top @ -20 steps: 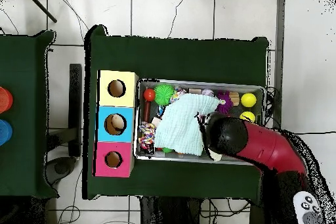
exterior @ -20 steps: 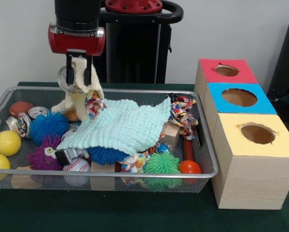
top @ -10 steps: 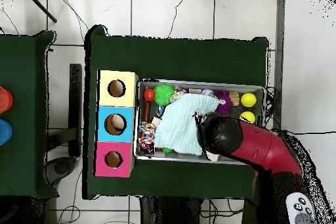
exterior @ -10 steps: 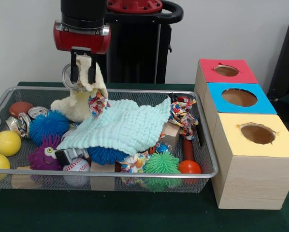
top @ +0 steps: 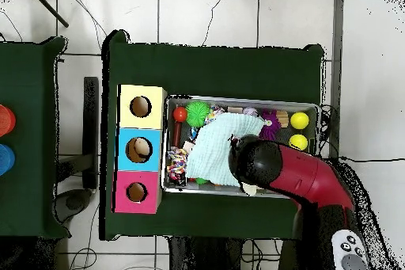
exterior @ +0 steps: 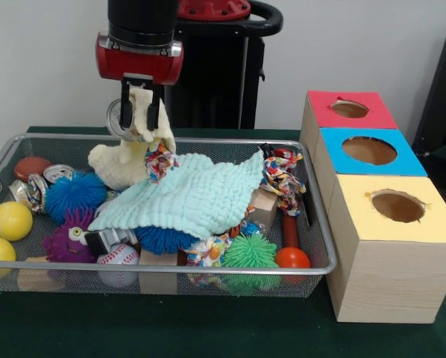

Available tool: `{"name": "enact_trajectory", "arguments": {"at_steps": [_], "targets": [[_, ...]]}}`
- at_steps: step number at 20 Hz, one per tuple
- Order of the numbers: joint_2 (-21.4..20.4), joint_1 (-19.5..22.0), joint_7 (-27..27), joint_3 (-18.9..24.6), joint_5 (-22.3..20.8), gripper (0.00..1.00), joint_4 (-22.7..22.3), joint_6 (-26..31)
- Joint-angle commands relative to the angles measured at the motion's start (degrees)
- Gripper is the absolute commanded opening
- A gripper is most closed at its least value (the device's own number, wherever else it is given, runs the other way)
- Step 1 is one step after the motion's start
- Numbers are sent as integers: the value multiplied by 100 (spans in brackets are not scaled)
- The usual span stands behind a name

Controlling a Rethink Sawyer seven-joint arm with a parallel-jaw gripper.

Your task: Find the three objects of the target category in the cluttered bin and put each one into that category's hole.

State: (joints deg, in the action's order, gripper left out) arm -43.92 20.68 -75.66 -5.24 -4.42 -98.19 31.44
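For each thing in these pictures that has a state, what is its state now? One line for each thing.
pincer: shut on the cream cloth, above the bin's far side.
cream cloth: partly lifted, lower end resting among the toys.
light blue cloth: spread over the middle of the clutter.
wire bin: full of toys.
red box: hole open.
blue box: hole open.
yellow box: hole open.

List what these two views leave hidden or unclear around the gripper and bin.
- Overhead view: gripper and the cream cloth it holds are hidden under the red arm.
- Both views: bin contents under the mint cloth are covered.
- Front view: metal can behind the gripper is partly blocked.
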Motion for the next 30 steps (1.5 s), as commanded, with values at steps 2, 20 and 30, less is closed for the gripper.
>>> {"name": "enact_trajectory", "arguments": {"at_steps": [2, 20, 30], "targets": [[253, -185, -1761, -73, 417, 0, 63, -331], [328, -937, -2375, -625, 873, 0, 573, -44], [382, -1017, -2468, -709, 929, 0, 637, -39]]}}
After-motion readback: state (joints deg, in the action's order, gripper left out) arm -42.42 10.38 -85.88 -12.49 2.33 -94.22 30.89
